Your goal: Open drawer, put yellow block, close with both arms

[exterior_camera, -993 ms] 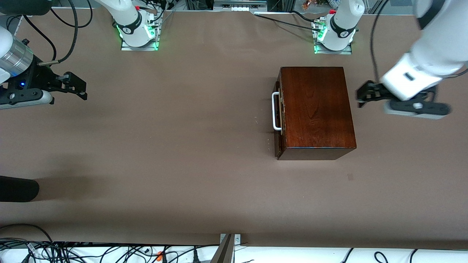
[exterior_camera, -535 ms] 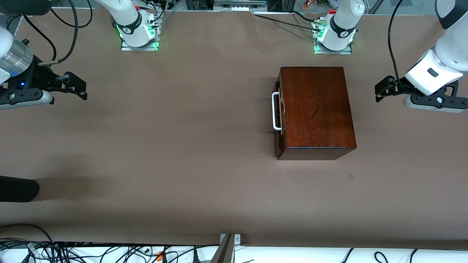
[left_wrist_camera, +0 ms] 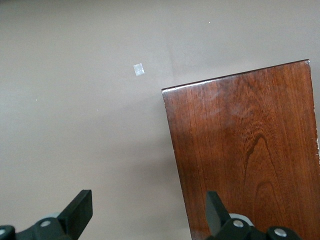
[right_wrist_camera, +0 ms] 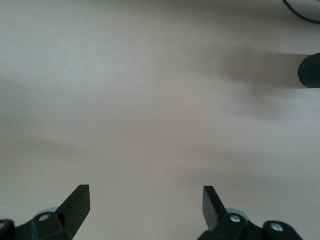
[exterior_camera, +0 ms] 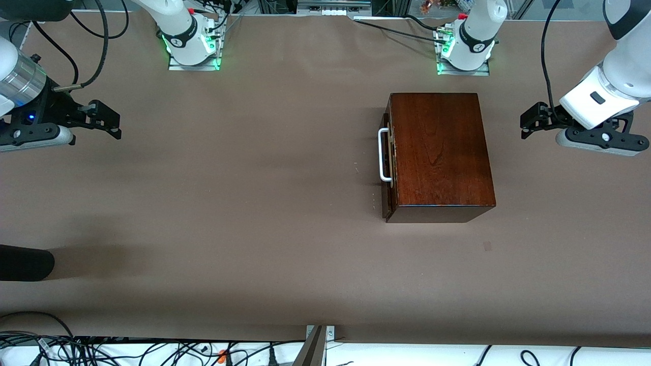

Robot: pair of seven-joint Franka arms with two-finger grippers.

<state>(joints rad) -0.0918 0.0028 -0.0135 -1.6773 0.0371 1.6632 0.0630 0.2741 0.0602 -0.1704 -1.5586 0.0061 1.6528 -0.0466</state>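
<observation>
Front view; drawer (exterior_camera: 388,165) shut | left tool (exterior_camera: 529,124), right tool (exterior_camera: 107,122) open

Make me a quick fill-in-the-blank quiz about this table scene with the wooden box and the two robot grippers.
1. The drawer of the wooden box is ____.
2. The drawer's U-shaped handle is coloured ____.
3. The left gripper and the right gripper both stand ____.
4. The box lies toward the ____ arm's end of the table.

Missing words: shut; white; open; left
</observation>
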